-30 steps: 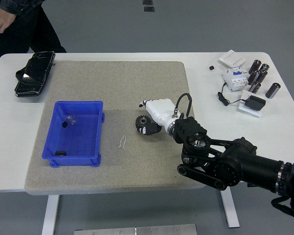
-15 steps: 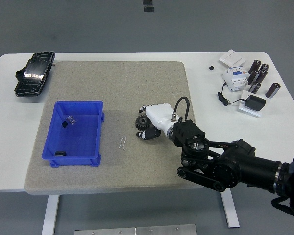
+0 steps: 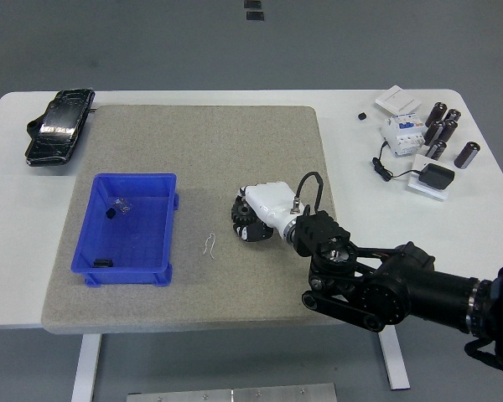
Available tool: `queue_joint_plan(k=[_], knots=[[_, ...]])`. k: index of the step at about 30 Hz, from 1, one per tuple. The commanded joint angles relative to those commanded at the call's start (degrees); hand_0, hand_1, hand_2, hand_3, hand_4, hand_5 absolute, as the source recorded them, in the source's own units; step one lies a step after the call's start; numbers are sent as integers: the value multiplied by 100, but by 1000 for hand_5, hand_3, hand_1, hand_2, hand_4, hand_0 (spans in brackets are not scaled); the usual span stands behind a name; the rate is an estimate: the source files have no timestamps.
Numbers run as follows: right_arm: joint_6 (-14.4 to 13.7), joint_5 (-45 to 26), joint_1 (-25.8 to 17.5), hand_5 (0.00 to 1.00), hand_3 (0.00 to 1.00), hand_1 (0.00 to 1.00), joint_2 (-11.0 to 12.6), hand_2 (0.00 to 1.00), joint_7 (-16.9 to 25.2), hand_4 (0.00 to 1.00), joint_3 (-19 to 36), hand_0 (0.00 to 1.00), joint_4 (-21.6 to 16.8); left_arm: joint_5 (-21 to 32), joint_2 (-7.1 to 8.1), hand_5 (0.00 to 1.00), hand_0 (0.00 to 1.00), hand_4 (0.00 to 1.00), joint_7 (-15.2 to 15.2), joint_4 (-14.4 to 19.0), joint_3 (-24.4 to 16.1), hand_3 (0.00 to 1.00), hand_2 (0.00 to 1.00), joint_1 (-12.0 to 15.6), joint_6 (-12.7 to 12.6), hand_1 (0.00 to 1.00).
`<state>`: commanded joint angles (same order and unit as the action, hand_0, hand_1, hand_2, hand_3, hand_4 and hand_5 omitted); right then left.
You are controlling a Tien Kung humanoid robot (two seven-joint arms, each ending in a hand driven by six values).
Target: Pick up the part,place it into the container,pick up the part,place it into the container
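Observation:
A black gear-shaped part (image 3: 245, 230) lies on the grey mat, to the right of the blue container (image 3: 130, 226). My right hand (image 3: 253, 214), white with black fingertips, sits over the gear with its fingers curled down around it. The gear shows only partly under the hand, and I cannot tell whether it is off the mat. The container holds two small dark parts, one (image 3: 113, 209) near its far end and one (image 3: 103, 263) at its near edge. A thin white wire piece (image 3: 210, 244) rests on the mat between container and hand.
A black pouch (image 3: 59, 126) lies at the table's far left. At the far right stand several dark cylinders (image 3: 444, 130), a white breaker unit (image 3: 400, 134), a white card (image 3: 397, 100) and a black adapter (image 3: 436, 177) with cable. The mat's (image 3: 218, 142) far half is bare.
My right hand has moved down and toward the near edge and settled over the gear, its fingers closing around it. The person seen at the top left a second ago has left the picture.

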<state>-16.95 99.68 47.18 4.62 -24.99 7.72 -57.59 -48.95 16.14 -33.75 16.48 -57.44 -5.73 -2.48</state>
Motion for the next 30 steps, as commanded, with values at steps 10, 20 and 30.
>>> queue_joint_plan(k=[10, 20, 30], knots=[[-129, 222, 25, 2, 566, 408, 68, 435, -9, 475, 174, 289, -292, 18, -5, 420, 744, 650, 23, -2, 4, 631, 715, -5, -19, 717], [-336, 571, 285, 2, 567, 413, -156, 433, -133, 478, 385, 291, -1190, -8, -2, 423, 744, 652, -10, 11, -25, 630, 715, 2, -23, 717], [-791, 675, 412, 2, 628, 513, -462, 549, -9, 491, -96, 424, -1501, -40, 16, 438, 744, 653, -37, 19, -48, 631, 715, -4, -19, 717]])
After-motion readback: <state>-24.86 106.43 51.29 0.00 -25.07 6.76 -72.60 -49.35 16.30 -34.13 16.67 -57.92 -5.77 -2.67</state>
